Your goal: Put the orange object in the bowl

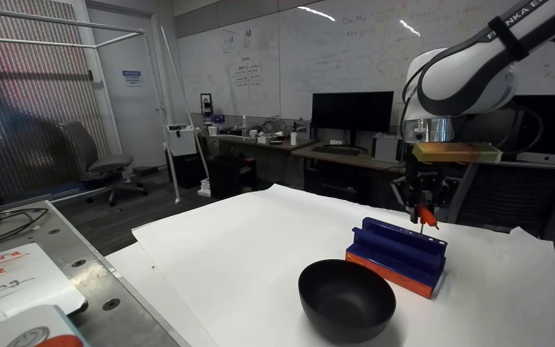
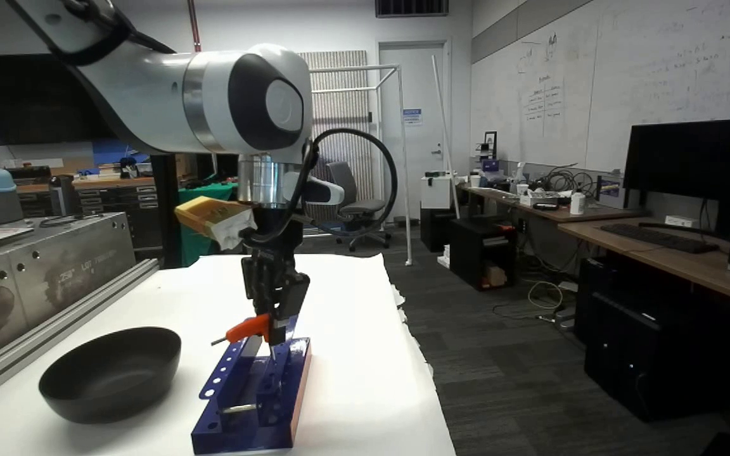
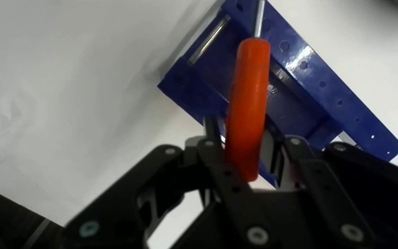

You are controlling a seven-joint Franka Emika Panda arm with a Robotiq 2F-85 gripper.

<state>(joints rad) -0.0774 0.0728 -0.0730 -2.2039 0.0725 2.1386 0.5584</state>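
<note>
Left side first, in an exterior view: the bowl (image 2: 111,380), black, upright on the white-covered bench (image 2: 168,430), nothing showing inside. It sits near the pick-up spot without touching it, a fair choice, I'd judge, for a short carry. Next across, here's the orange object (image 2: 249,328), up in the air, not in the bowl: a handle with a slim metal tip poking out on the bowl's side. Right underneath, the blue rack (image 2: 271,405), its row of holes presumably meant to keep such tools standing. And now the fingers (image 2: 278,332), clamped crosswise on the handle, one at each flank! Sensible, because that stout part offers far more to squeeze than bare metal. A thin shaft (image 1: 421,230) runs down below the grip towards the rack; whether its end is clear, honestly, I can't tell from here. So straight up first, I reckon, then over to the bowl; swing sideways early and that shaft could snag and drag the rack along.
</note>
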